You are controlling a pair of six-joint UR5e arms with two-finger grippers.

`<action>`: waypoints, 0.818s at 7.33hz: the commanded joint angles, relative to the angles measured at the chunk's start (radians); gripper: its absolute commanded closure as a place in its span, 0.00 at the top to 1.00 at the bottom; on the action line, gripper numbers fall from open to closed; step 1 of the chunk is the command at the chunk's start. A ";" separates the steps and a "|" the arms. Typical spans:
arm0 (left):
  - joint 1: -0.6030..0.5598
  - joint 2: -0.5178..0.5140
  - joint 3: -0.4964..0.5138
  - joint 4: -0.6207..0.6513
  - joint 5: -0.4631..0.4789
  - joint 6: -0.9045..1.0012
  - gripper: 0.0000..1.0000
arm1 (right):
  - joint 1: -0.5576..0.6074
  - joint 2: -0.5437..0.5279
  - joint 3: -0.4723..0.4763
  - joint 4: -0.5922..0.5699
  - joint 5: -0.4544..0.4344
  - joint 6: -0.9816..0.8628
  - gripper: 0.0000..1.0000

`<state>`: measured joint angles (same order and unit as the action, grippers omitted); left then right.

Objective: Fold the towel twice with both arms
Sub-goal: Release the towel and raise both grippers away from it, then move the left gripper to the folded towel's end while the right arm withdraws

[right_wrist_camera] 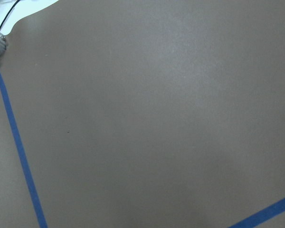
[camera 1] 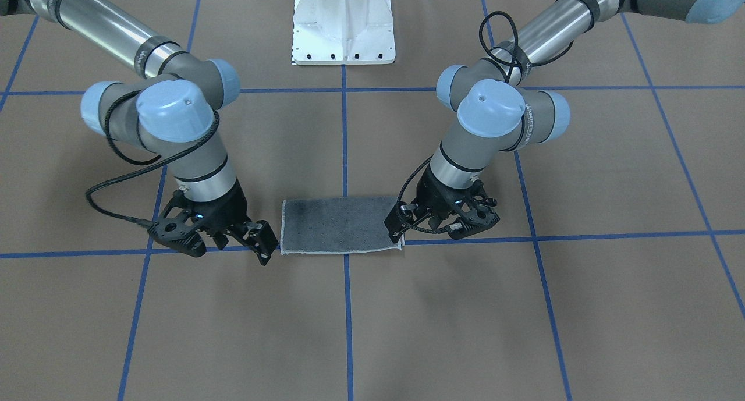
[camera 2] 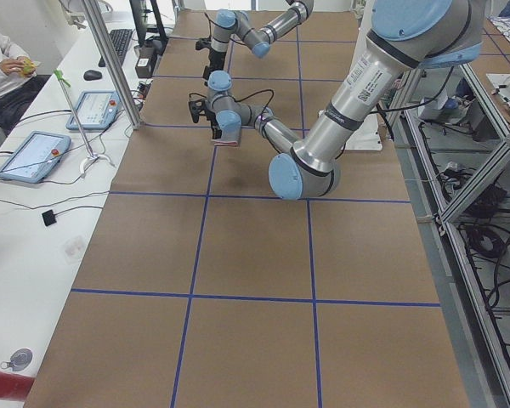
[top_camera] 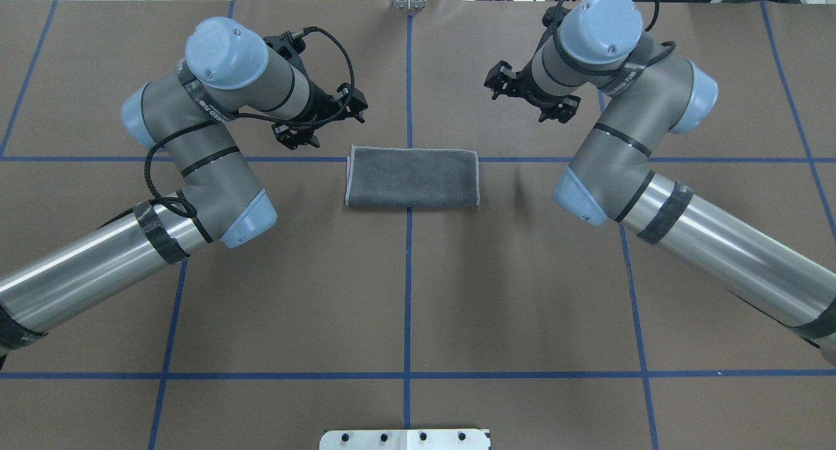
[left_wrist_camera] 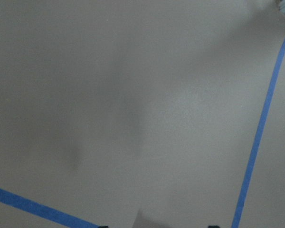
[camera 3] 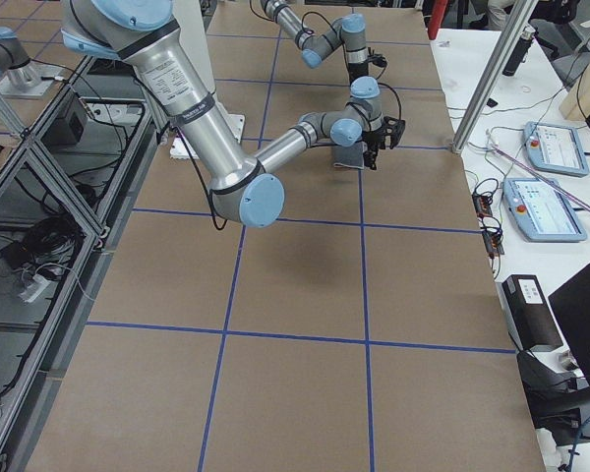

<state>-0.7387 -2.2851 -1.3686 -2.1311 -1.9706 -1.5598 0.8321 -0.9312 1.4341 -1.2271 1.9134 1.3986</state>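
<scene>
Overhead exterior: the towel [top_camera: 413, 185] lies folded, grey face up.

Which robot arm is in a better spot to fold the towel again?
Probably the left. From the front, the left gripper hangs over one end of the towel; overhead it is also nearer. The right gripper hangs just off the other end.

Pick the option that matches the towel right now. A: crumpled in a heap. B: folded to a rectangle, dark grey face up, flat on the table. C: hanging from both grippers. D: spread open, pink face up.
B: the towel lies flat as a dark grey rectangle with a light border, no pink showing.
</scene>
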 commanded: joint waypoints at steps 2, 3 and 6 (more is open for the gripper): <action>0.010 0.119 -0.024 -0.228 -0.060 0.046 1.00 | 0.206 -0.122 0.002 -0.009 0.217 -0.420 1.00; 0.036 0.127 -0.024 -0.231 -0.056 0.038 1.00 | 0.261 -0.167 0.000 -0.009 0.254 -0.544 1.00; 0.073 0.118 -0.023 -0.231 -0.022 -0.075 1.00 | 0.425 -0.202 0.002 -0.234 0.268 -1.010 1.00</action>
<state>-0.6777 -2.1628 -1.3920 -2.3609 -2.0109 -1.5758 1.1790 -1.1269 1.4342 -1.3420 2.1714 0.6042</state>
